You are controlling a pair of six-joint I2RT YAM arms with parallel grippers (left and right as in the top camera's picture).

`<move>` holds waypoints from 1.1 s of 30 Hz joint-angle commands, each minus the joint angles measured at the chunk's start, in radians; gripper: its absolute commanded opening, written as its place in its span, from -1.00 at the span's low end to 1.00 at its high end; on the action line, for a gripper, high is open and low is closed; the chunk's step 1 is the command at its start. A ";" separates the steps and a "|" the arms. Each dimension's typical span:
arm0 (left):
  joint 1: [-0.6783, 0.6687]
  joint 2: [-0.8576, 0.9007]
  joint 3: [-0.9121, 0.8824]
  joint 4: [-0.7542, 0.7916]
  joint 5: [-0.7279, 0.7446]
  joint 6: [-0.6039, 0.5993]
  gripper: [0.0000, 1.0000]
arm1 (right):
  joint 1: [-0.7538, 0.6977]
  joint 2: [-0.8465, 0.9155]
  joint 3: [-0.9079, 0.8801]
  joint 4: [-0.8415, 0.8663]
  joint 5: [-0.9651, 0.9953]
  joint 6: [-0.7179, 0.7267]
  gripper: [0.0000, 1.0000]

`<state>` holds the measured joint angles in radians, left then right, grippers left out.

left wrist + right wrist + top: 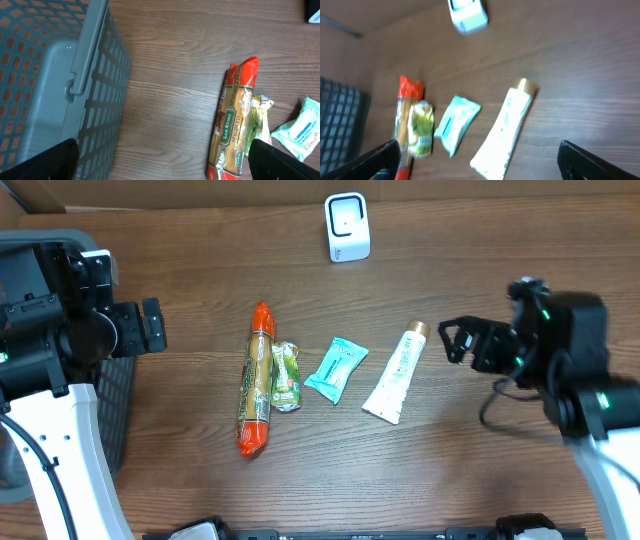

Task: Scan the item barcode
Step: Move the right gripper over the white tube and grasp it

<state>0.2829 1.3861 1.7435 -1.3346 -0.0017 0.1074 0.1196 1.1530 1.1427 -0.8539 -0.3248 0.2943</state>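
Nearest, four items lie in a row on the wooden surface (pixel 200 480): a spaghetti pack (pixel 258 380), a small green packet (pixel 286 376) touching its right side, a teal packet (pixel 336 368) and a white tube (pixel 397 372) with a gold cap (all flat, none held). Flanking the row, the left hand (pixel 156 326) hangs by the grey basket (pixel 118 395) and the right hand (pixel 447 340) just beside the tube's cap, each empty with its fingers spread wide apart. Farthest back stands the white scanner (pixel 347 226), well apart from the items.
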 commanded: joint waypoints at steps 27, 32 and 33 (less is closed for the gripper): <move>-0.002 0.000 0.008 0.004 -0.009 0.016 0.99 | 0.103 0.672 -0.045 0.119 -0.132 0.024 0.51; -0.002 0.000 0.008 0.004 -0.009 0.016 0.99 | 0.114 0.672 -0.107 0.209 -0.076 0.055 0.22; -0.002 0.000 0.008 0.004 -0.009 0.016 0.99 | 0.116 0.673 -0.122 0.230 -0.076 0.057 0.16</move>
<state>0.2829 1.3861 1.7435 -1.3342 -0.0017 0.1074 0.2256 1.8225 1.0599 -0.6521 -0.4381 0.3332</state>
